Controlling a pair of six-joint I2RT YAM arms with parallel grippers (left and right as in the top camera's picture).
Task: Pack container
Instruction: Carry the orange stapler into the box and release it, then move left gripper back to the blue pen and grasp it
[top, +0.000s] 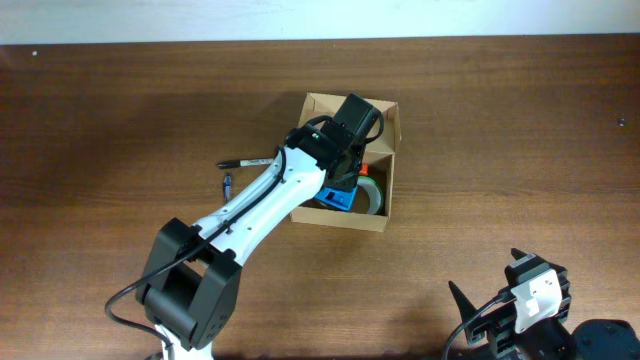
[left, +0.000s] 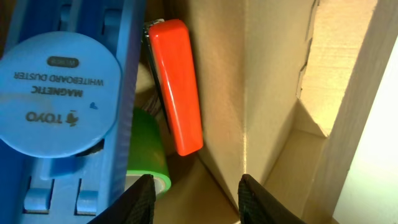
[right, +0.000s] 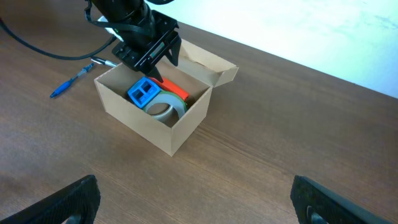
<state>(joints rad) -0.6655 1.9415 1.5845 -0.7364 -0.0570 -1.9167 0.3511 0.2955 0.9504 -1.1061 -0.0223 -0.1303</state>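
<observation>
The tan cardboard container (top: 387, 208) stands open at the table's middle, flap (right: 219, 64) folded back. Inside lie a blue whiteboard duster (left: 59, 93), an orange stapler (left: 180, 87) and a green-rimmed tape roll (left: 149, 152). They also show in the right wrist view: duster (right: 143, 92), stapler (right: 176, 91), tape roll (right: 165, 109). My left gripper (left: 196, 199) is open and empty, inside the box above its contents; in the overhead view it is over the box (top: 345, 150). My right gripper (right: 196, 199) is open and empty above bare table at the front right.
A black pen (top: 245, 161) and a small blue pen (top: 227, 186) lie on the wooden table just left of the box, under the left arm. The blue pen also shows in the right wrist view (right: 67, 83).
</observation>
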